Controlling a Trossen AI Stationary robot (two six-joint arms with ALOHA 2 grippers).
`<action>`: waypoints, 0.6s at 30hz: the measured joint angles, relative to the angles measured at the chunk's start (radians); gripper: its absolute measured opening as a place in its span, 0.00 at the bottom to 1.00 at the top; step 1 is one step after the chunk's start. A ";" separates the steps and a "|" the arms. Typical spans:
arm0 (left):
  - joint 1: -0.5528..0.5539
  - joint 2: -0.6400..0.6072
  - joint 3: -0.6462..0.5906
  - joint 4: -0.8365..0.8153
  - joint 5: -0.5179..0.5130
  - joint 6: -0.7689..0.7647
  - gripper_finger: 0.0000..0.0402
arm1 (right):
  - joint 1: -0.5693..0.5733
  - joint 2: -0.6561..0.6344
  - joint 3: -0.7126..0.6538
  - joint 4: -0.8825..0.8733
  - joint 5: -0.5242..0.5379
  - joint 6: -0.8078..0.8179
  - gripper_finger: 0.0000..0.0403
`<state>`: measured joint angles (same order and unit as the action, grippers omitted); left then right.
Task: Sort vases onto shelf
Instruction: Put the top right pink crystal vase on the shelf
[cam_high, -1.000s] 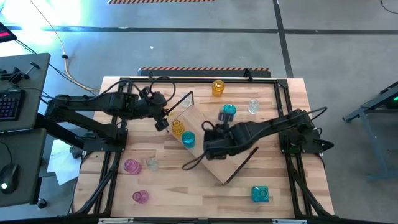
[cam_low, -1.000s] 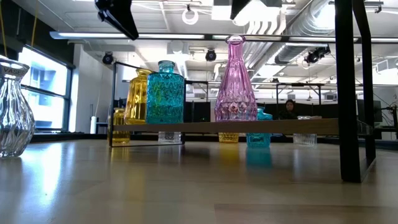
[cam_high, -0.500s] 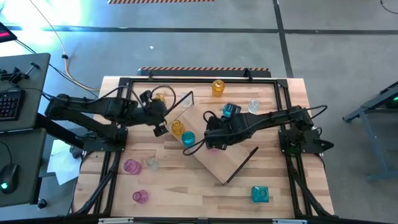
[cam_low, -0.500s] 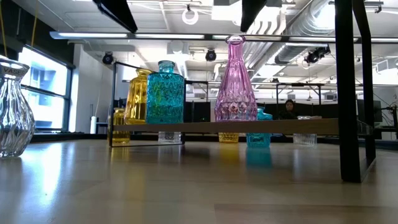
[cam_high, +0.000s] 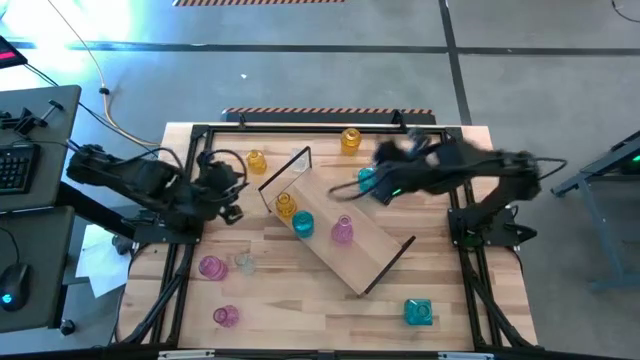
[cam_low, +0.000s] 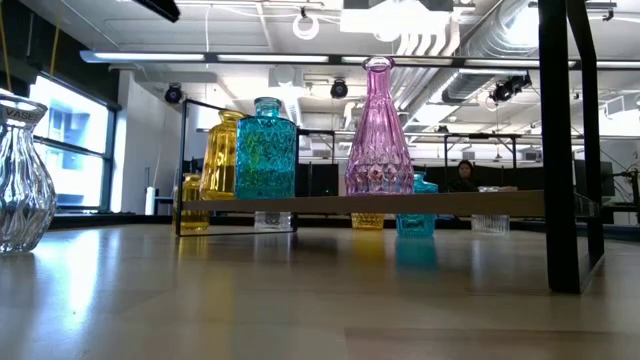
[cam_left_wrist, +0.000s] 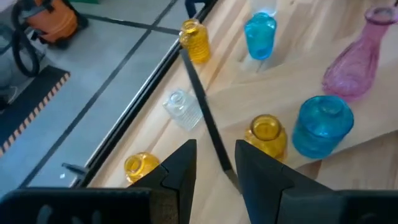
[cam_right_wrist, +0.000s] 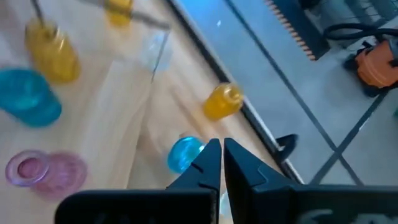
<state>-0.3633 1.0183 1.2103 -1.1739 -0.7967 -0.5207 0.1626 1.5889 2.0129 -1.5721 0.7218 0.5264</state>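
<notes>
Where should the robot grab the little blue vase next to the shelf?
Probably by its narrow neck, coming straight down from above. The small teal vase stands upright on the table close beside the shelf, so a sideways approach looks crowded. The right gripper is nearest, with its fingers almost together.

Three vases (cam_high: 300, 217) upright on shelf (cam_high: 362, 252)

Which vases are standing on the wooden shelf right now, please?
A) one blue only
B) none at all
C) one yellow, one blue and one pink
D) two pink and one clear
C: the high view shows a yellow vase, a blue vase and a pink vase in a row on the shelf, and the low view shows the same three.
</notes>
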 joint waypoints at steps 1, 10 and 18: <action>-0.010 -0.014 -0.009 0.001 -0.001 -0.017 0.26 | -0.005 -0.034 -0.007 0.004 0.014 0.006 0.00; -0.045 -0.093 -0.162 0.012 0.001 -0.104 0.26 | -0.116 -0.476 -0.431 0.042 0.023 0.151 0.00; -0.045 -0.100 -0.183 0.028 -0.002 -0.141 0.26 | -0.117 -0.696 -0.877 0.485 -0.132 0.121 0.00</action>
<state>-0.4088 0.9180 1.0275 -1.1454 -0.7992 -0.6612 0.0456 0.8934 1.1358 -1.0874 0.5897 0.6471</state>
